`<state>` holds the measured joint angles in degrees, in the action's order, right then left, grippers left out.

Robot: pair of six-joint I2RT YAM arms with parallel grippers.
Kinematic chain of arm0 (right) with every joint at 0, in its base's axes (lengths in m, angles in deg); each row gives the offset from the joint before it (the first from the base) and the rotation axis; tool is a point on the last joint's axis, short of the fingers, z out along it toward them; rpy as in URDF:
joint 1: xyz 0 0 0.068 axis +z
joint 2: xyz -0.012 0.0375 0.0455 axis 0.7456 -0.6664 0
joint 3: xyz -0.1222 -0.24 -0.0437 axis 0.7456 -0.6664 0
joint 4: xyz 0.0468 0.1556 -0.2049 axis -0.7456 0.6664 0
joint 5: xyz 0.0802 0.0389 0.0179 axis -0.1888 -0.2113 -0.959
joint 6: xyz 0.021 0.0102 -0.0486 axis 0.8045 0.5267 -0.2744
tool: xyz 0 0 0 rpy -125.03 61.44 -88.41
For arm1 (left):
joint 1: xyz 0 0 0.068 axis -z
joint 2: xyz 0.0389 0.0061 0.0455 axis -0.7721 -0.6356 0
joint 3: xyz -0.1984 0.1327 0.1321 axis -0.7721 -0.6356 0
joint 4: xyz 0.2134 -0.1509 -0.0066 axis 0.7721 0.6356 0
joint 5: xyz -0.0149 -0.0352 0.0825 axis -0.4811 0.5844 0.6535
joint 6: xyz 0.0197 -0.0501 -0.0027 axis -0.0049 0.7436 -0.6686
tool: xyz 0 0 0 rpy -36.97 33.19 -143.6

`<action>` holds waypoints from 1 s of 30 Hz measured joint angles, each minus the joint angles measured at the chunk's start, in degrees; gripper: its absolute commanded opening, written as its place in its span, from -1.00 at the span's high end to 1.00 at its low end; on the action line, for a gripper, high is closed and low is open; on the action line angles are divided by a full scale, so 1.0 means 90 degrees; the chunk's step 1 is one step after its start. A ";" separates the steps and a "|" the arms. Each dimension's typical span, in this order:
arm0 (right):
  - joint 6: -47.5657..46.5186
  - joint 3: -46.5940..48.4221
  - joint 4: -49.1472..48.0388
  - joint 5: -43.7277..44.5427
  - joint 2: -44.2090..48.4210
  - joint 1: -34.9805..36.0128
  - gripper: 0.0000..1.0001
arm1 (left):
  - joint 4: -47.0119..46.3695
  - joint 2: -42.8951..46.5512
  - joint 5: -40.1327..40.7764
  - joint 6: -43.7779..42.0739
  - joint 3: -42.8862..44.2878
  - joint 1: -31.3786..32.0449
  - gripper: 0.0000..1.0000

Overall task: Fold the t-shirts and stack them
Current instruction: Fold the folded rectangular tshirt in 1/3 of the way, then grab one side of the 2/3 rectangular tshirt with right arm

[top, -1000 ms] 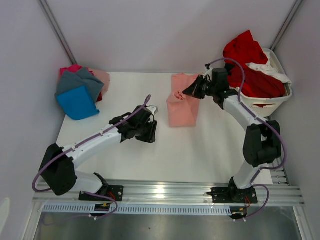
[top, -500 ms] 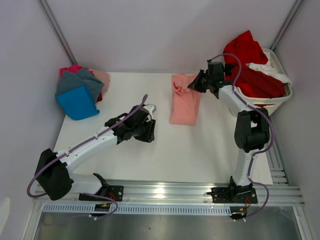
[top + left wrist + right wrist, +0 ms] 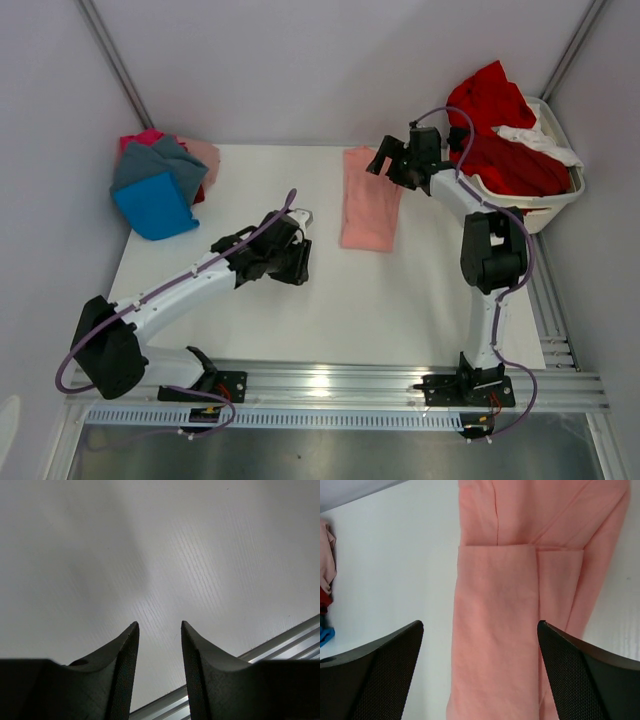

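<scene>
A salmon-pink t-shirt (image 3: 370, 205) lies flat on the white table (image 3: 300, 330) at the back centre, folded lengthwise into a narrow strip. My right gripper (image 3: 381, 163) hovers over its far end, open wide. In the right wrist view the shirt (image 3: 495, 630) lies below the gap of the gripper (image 3: 480, 623), touching neither finger. My left gripper (image 3: 298, 270) is low over bare table, left of the shirt. Its fingers (image 3: 125, 660) stand partly apart with nothing between them. Folded t-shirts are stacked at the back left: blue (image 3: 152, 205), grey (image 3: 160, 165), magenta (image 3: 140, 138).
A white slatted laundry basket (image 3: 535, 208) at the back right holds red shirts (image 3: 500, 130) and a white one (image 3: 535, 140). An aluminium rail (image 3: 330, 380) runs along the table's near edge. Grey walls close in the back and sides.
My right gripper has opened and let go of the salmon-pink shirt, which now lies flat as a narrower strip. The right arm has drawn towards the back. The left arm has barely moved.
</scene>
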<state>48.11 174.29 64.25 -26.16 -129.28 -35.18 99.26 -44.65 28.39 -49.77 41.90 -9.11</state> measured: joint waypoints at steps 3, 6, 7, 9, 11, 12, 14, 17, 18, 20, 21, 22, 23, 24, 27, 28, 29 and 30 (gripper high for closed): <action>-0.0231 -0.0136 -0.0204 0.0274 0.0180 0.0053 -0.99 | 0.0000 0.0000 0.0000 0.0000 0.0000 0.0000 0.14; -0.0418 -0.0493 -0.0214 0.0658 0.0629 0.0187 -0.99 | -0.0002 -0.0002 0.0000 0.0002 0.0000 0.0000 0.14; -0.0452 -0.0600 -0.0202 0.0738 0.0760 0.0233 -0.99 | -0.0002 -0.0007 0.0000 0.0000 0.0000 0.0000 0.14; -0.0529 -0.0937 -0.0187 0.0940 0.1115 0.0369 -0.99 | -0.0005 -0.0036 0.0000 0.0000 0.0000 0.0000 0.14; -0.0588 -0.1399 -0.0146 0.1212 0.1486 0.0532 -0.99 | -0.0005 -0.0080 0.0000 0.0000 0.0000 0.0000 0.14; -0.0612 -0.1610 -0.0080 0.1321 0.1647 0.0619 -0.99 | -0.0005 -0.0100 -0.0002 0.0002 0.0000 0.0000 0.14; -0.0629 -0.2089 -0.0019 0.1472 0.1936 0.0794 -0.99 | -0.0005 -0.0148 -0.0002 0.0000 0.0002 0.0000 0.14; -0.0627 -0.2922 0.0007 0.1593 0.2331 0.1035 -0.99 | -0.0007 -0.0192 -0.0002 0.0000 0.0002 0.0000 0.15; -0.0622 -0.3196 0.0053 0.1630 0.2453 0.1112 -0.99 | -0.0005 -0.0204 -0.0005 0.0002 0.0002 0.0000 0.15; -0.0602 -0.3614 0.0119 0.1712 0.2625 0.1209 -0.99 | -0.0005 -0.0221 -0.0019 0.0002 0.0002 0.0000 0.15; -0.0597 -0.3786 0.0163 0.1739 0.2698 0.1234 -0.99 | -0.0005 -0.0228 -0.0034 0.0002 0.0002 -0.0002 0.15; -0.0583 -0.3915 0.0206 0.1766 0.2761 0.1236 -0.99 | -0.0005 -0.0238 -0.0068 0.0002 0.0000 -0.0002 0.15; -0.0554 -0.4034 0.0211 0.1787 0.2820 0.1236 -0.99 | -0.0007 -0.0243 -0.0075 0.0002 0.0000 -0.0002 0.15; -0.0539 -0.4146 0.0199 0.1800 0.2883 0.1234 -0.99 | -0.0007 -0.0248 -0.0083 0.0002 0.0002 -0.0002 0.15; -0.0483 -0.4335 0.0172 0.1829 0.2958 0.1217 -0.99 | -0.0007 -0.0248 -0.0097 0.0002 0.0000 -0.0002 0.15; -0.0466 -0.4388 0.0124 0.1826 0.2958 0.1207 -0.98 | -0.0007 -0.0248 -0.0097 0.0005 0.0002 -0.0002 0.15; -0.0435 -0.4437 0.0090 0.1824 0.2958 0.1205 -0.96 | -0.0007 -0.0248 -0.0097 0.0005 0.0000 -0.0002 0.15; -0.0423 -0.4471 0.0058 0.1817 0.2956 0.1205 -0.93 | -0.0007 -0.0248 -0.0097 0.0005 0.0000 -0.0002 0.15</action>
<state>44.31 134.05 64.78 -9.81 -102.68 -24.34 99.20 -46.88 27.51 -49.73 41.90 -9.13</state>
